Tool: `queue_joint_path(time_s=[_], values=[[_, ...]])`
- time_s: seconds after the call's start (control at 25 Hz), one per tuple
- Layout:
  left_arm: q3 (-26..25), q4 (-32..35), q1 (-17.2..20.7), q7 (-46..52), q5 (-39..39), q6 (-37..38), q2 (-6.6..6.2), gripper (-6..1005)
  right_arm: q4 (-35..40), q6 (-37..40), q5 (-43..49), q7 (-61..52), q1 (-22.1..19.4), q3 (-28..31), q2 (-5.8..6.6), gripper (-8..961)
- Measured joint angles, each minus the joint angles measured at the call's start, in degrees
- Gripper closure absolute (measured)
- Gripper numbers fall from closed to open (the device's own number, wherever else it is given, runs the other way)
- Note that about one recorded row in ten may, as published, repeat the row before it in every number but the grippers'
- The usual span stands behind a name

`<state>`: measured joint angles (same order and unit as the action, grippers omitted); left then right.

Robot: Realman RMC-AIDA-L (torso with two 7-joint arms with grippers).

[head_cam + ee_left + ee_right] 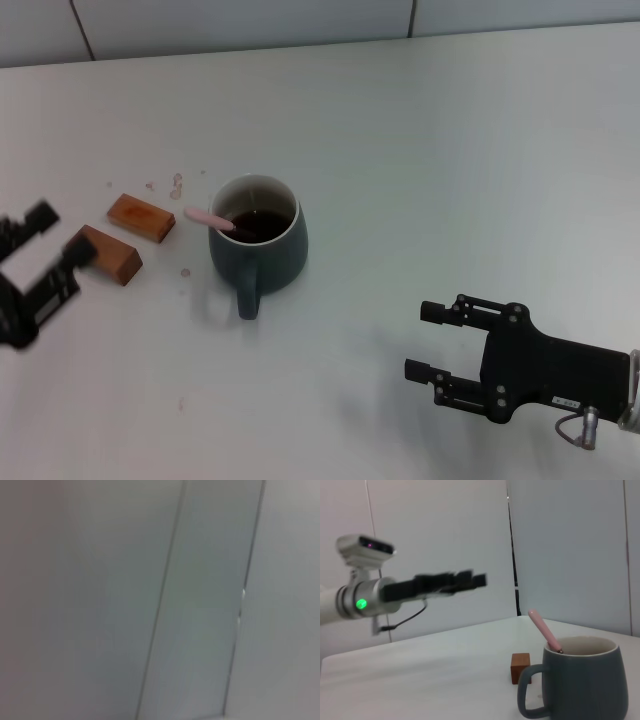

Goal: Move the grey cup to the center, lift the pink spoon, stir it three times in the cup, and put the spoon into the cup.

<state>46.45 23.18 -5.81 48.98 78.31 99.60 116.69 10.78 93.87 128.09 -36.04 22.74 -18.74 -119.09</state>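
Note:
The grey cup (258, 243) stands upright on the white table, a little left of the middle, its handle turned toward the front edge. The pink spoon (207, 216) rests inside it, bowl down in dark liquid, pink handle leaning out over the left rim. My right wrist view shows the cup (585, 687) close up with the spoon (542, 627) slanting out of it. My left gripper (62, 235) is open and empty at the far left, raised above the table and well away from the cup. My right gripper (428, 342) sits open and empty at the front right.
Two brown wooden blocks (141, 217) (113, 253) lie left of the cup, the nearer one beside my left gripper. Small stains (176, 182) dot the table behind them. A panelled wall (200, 600) fills the left wrist view.

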Motion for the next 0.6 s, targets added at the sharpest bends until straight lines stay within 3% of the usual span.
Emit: queue_joint_path(time_s=[0.16,0.24,0.32,0.4,0.6], values=[[0.0,-1.8,0.6,-4.1,2.3,0.9,-0.24,375,0.0,0.0,0.0,0.0,-0.1,0.0,0.00,286],[-0.2,-3.7,1.0,-9.9,7.7,0.6,-0.25,363,0.0,-0.1,0.0,0.0,-0.2,0.0,0.00,286],[-0.3,-4.1,0.9,-10.7,9.3,0.2,-0.17,351,0.0,-0.1,0.0,0.0,-0.3,0.0,0.00,286],[-0.2,-4.2,0.4,-10.8,10.7,0.0,-0.09,216,0.0,-0.1,0.0,0.0,-0.5,0.0,0.00,286],[-0.5,-3.9,-0.5,-10.6,10.9,-1.9,0.13,204,0.0,-0.1,0.0,0.0,-0.5,0.0,-0.01,286]])
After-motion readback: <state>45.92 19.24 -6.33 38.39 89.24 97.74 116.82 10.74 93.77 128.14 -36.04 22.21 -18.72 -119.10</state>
